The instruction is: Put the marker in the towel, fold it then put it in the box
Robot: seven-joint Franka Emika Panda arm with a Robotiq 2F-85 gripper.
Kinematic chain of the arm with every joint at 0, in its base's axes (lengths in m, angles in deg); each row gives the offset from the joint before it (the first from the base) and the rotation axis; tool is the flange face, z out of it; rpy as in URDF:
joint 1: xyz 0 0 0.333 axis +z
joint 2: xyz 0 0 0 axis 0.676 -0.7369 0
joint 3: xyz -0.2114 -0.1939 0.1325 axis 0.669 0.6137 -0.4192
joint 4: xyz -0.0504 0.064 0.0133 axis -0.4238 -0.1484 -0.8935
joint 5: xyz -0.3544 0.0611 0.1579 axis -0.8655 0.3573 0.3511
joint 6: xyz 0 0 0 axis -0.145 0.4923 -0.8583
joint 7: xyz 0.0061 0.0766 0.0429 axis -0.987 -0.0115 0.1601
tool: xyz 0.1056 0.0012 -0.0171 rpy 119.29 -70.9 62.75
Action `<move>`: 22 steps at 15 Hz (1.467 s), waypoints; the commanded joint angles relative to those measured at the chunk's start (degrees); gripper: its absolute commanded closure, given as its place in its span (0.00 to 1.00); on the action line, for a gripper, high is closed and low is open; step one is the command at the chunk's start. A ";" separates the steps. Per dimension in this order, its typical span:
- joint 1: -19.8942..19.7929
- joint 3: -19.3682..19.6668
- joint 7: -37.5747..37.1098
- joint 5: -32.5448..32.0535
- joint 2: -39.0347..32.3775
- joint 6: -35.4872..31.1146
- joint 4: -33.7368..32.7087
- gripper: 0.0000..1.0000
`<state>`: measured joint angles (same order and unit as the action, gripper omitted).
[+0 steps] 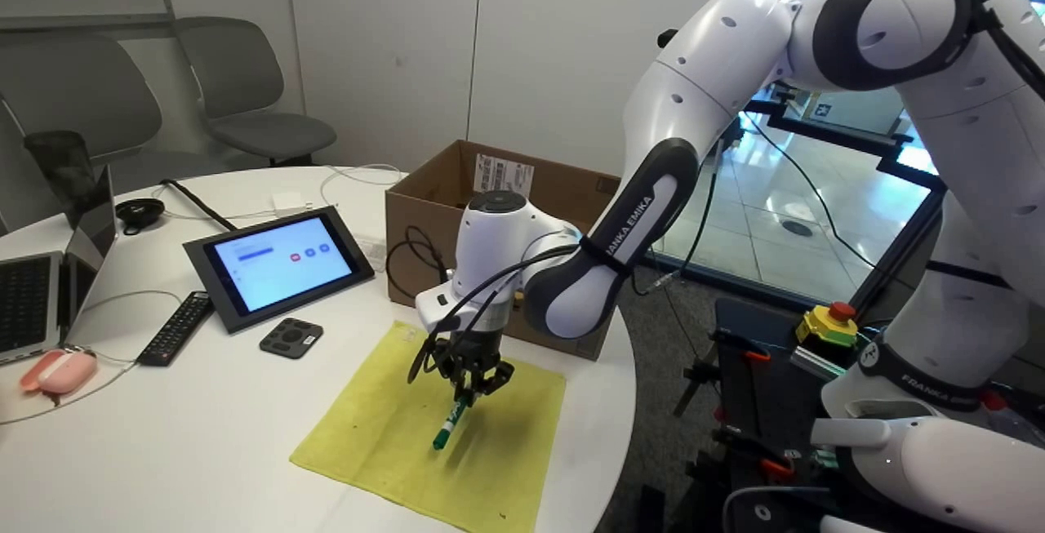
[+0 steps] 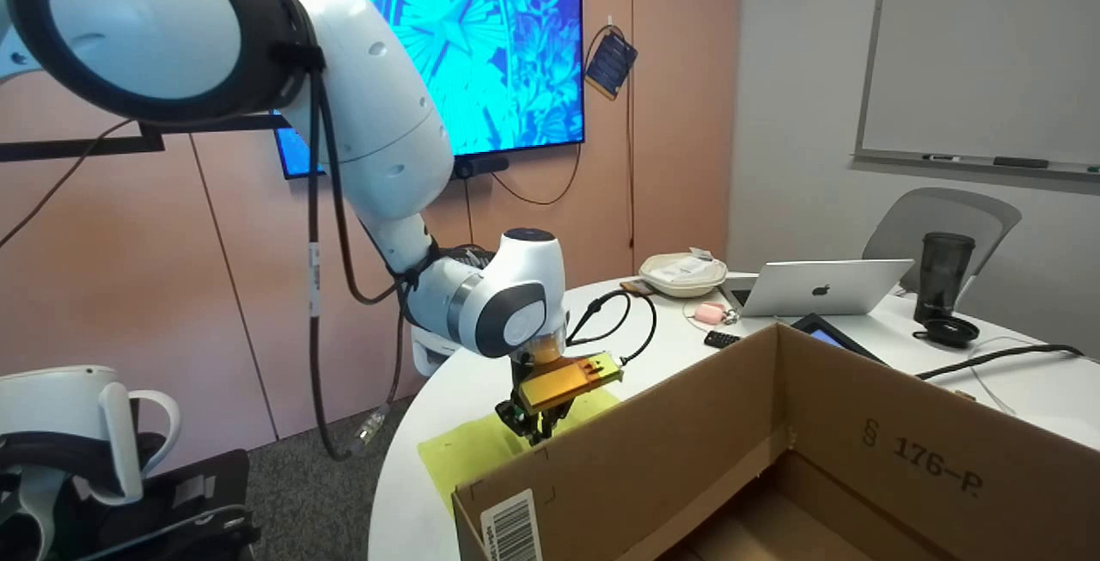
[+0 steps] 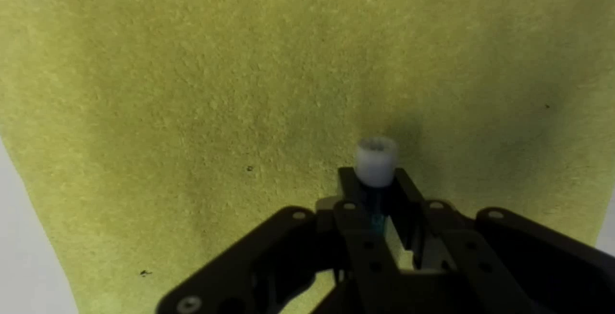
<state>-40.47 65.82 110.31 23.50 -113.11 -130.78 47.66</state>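
Yellow square cloth towel [image 1: 375, 427] flat, unfolded, under my gripper [image 3: 375, 177]. I'm pinching slim green-and-white pen-shaped marker [image 1: 451, 421] over it, tilted, green end jutting out; touching towel or not unclear. Brown rectangular cardboard box [image 2: 662, 466] upright, open-topped, near my gripper.

1. Marker [image 1: 450, 425]: green, white band; white end in wrist view.
2. Towel [image 1: 367, 435]: yellow, few dark specks.
3. Box [image 2: 670, 458]: brown, black print; label [image 2: 510, 530] white, black bars.
4. Gripper [image 3: 375, 178]: black.
5. Table [image 1: 204, 435]: white.
6. Arm [image 1: 710, 68]: white, black bands.
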 commanded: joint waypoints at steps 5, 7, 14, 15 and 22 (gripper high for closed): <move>1.30 0.71 3.67 -0.55 -6.68 0.12 -8.32 0.93; 1.19 0.85 4.07 -0.41 -7.46 0.48 -9.28 0.93; -0.27 1.50 5.16 -0.26 -7.22 -0.38 -8.47 0.93; -0.37 1.76 5.13 -0.31 -7.08 -0.57 -8.20 0.93; -0.67 2.39 5.03 -0.30 -7.26 -0.86 -8.09 0.91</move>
<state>-41.15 67.66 114.65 23.50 -120.38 -130.75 39.58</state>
